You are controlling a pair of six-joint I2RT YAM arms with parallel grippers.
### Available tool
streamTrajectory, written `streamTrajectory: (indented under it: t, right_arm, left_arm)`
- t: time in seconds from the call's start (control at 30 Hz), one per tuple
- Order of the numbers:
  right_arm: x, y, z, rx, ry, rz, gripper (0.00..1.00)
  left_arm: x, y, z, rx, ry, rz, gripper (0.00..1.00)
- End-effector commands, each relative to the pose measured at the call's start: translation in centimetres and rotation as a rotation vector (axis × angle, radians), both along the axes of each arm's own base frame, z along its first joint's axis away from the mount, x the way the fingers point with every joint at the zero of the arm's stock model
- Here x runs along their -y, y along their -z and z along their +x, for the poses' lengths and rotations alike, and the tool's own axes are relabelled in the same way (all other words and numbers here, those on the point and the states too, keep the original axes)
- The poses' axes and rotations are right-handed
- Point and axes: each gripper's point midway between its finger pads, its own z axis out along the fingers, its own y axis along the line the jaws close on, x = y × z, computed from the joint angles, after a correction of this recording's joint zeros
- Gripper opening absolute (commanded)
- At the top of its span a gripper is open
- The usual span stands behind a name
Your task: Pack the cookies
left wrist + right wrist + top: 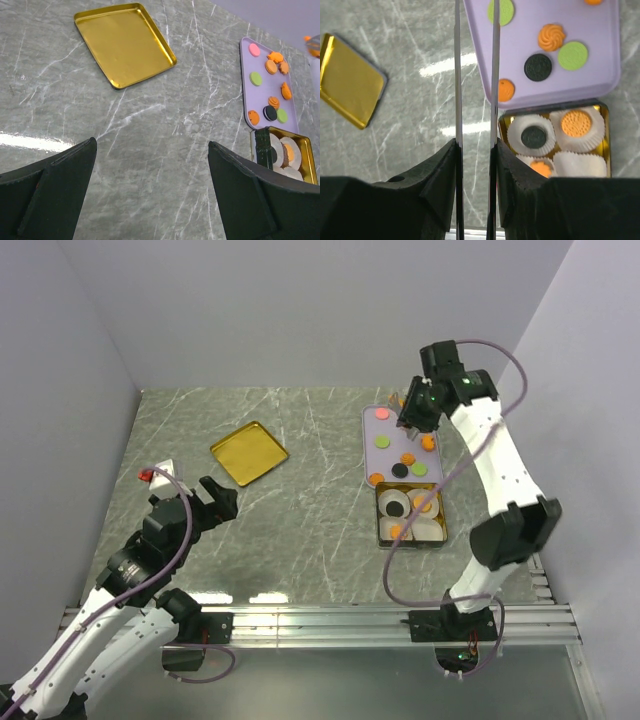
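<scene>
Near the front on the left, the left gripper (220, 497) is hanging over the gray table (320, 550). Its two black fingers (55, 190) are spread wide apart, and nothing is sitting between them. Near the front on the right, a gold tin (381, 525) is lying open with white paper cups (580, 162) inside. One cup is holding a round black cookie (534, 136), one a round orange cookie (576, 123), and one a small orange flower cookie (540, 167). Right up against the far edge of the tin, a purple tray (580, 85) is carrying the rest of the cookies (271, 66). They are small flat discs. Most are orange, some with wavy flower edges, two are plain green, one is pink and one is black. Off to the left, well apart from the tray, a gold lid (125, 42) is lying flat by itself. Over the far part of the tray, the right gripper (410, 415) is hanging with its two long thin blades (458, 75) a little way apart. Their tips are pinching a cookie.
</scene>
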Motion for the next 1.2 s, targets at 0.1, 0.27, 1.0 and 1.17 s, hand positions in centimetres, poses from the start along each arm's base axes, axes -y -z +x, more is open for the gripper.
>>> streamTrajectory:
  t: [0.1,0.27,1.0,1.17]
  right_arm:
    - [2.1,-4.0,-4.5,0.109,0.016,-0.011,0.34]
    - [3.3,-4.3,-9.2,0.109,0.025,-0.006,0.35]
    - [5.9,5.1,-26.1,-0.050,0.121,0.077,0.36]
    - [6.6,5.7,-26.8,-0.070,0.136,0.041,0.36]
  left_arm:
    - [-0.1,-2.0,-0.1,0.057,0.001,-0.027,0.99]
    - [-0.3,-2.4,-0.3,0.068,0.000,-0.032,0.99]
    - [0.7,-1.5,-0.2,-0.034,0.025,-0.003,0.99]
    - [0.7,-1.9,-0.4,-0.008,0.031,-0.014,0.99]
